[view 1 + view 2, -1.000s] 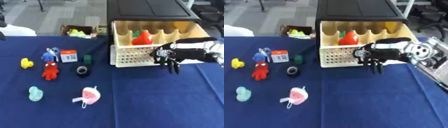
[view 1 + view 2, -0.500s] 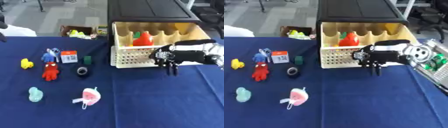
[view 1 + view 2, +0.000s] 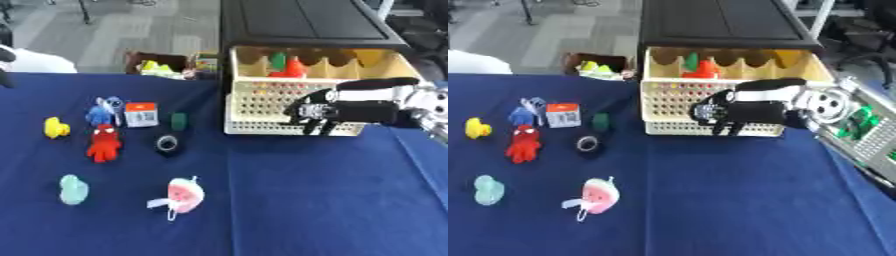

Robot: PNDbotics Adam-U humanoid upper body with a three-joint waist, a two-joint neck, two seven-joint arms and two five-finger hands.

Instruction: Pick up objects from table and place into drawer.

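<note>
Cream perforated drawer [image 3: 262, 107] pulled open from black cabinet [image 3: 297, 22], holding an orange cone-like toy [image 3: 293, 67] and a green piece [image 3: 692, 58]. Right hand [image 3: 317, 112] against drawer's front wall, fingers curled downward, holding nothing. Left of drawer on blue table [image 3: 306, 200]: dark tape roll [image 3: 166, 144], red figure [image 3: 103, 143], yellow duck [image 3: 55, 127], pink-white toy [image 3: 184, 192]. Right of drawer, only in right eye view: green-lit parts of the robot's right arm.

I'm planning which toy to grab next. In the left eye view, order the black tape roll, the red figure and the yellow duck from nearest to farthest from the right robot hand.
The right robot hand is at the drawer front.
1. Black tape roll: nearest, just left of the drawer.
2. Red figure: farther left, mid-table.
3. Yellow duck: farthest, near the left edge.
</note>
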